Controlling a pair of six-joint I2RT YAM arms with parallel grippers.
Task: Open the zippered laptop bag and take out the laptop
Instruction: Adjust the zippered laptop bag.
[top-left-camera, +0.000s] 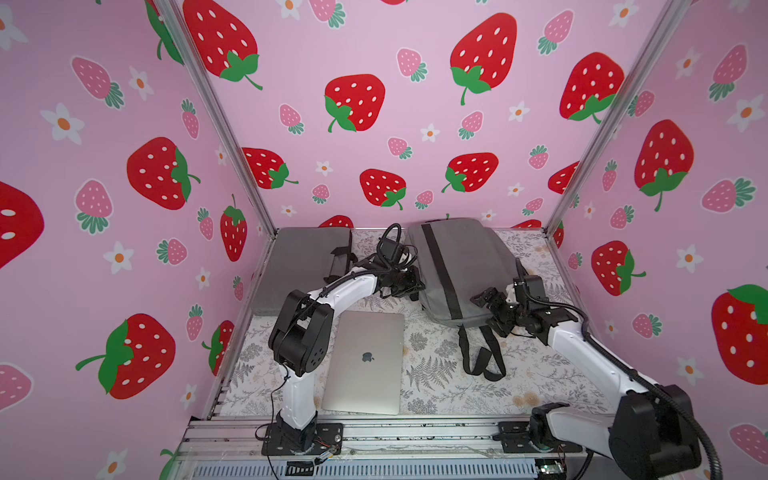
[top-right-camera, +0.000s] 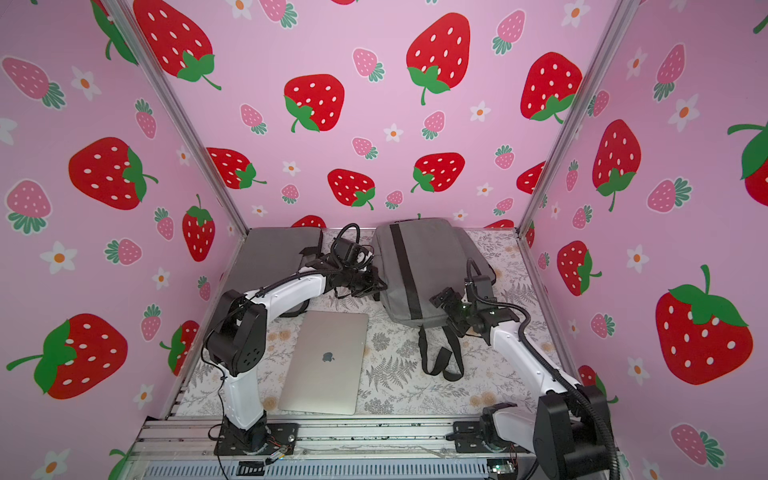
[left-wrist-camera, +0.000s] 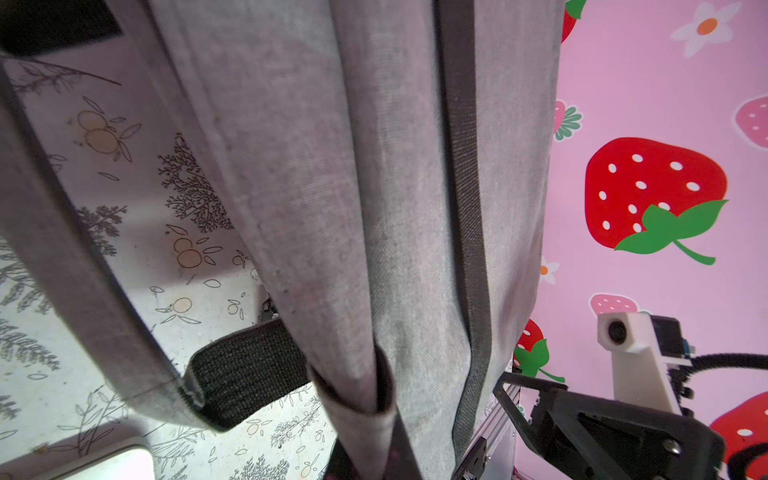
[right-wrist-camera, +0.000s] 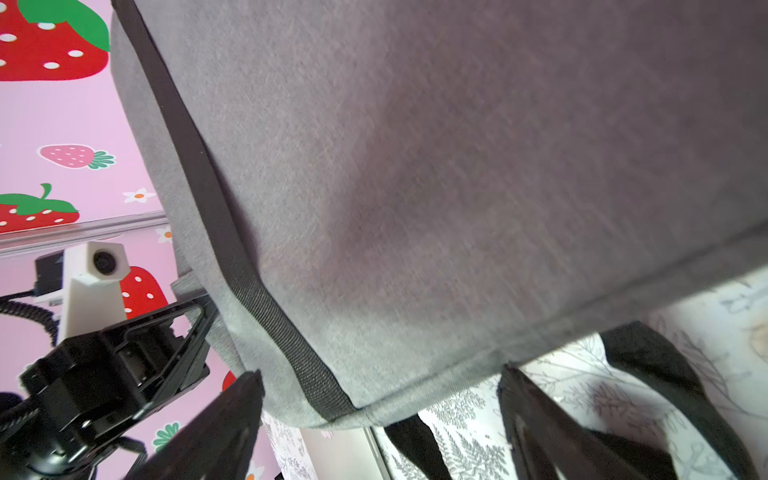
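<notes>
L gripper (top-left-camera: 411, 286) at side edge of laptop bag (top-left-camera: 461, 266), the edge facing L arm; jaws clamped tight. L wrist view: fabric fold (left-wrist-camera: 353, 332) of gray bag runs down toward jaws, so reads as pinching bag fabric; dark fingertips show at bottom edge of frame, either side of fold. From R wrist view: L gripper (right-wrist-camera: 199, 316) pressed against bag's side, near black stripe (right-wrist-camera: 232, 257).

R gripper (top-left-camera: 492, 311) at bag's near corner, across the bag from L gripper; jaws spread wide, gripping nothing. Fingers (right-wrist-camera: 224, 419) dark and blurred, either side of bag's bottom edge; contact w/ fabric: cannot tell. Black straps (top-left-camera: 478, 353) trail from bag toward arm bases, just beside R gripper.

Laptop (top-left-camera: 365, 365) outside bag, lid shut, flat on floral cloth (top-left-camera: 436, 374); well apart from both grippers, base-ward of L gripper, just beside L arm's elbow. Seen in both top views.

Gray sleeve (top-left-camera: 303, 266) w/ black band lies outboard of L gripper, partly behind L forearm. Bag zipper state: cannot tell.
</notes>
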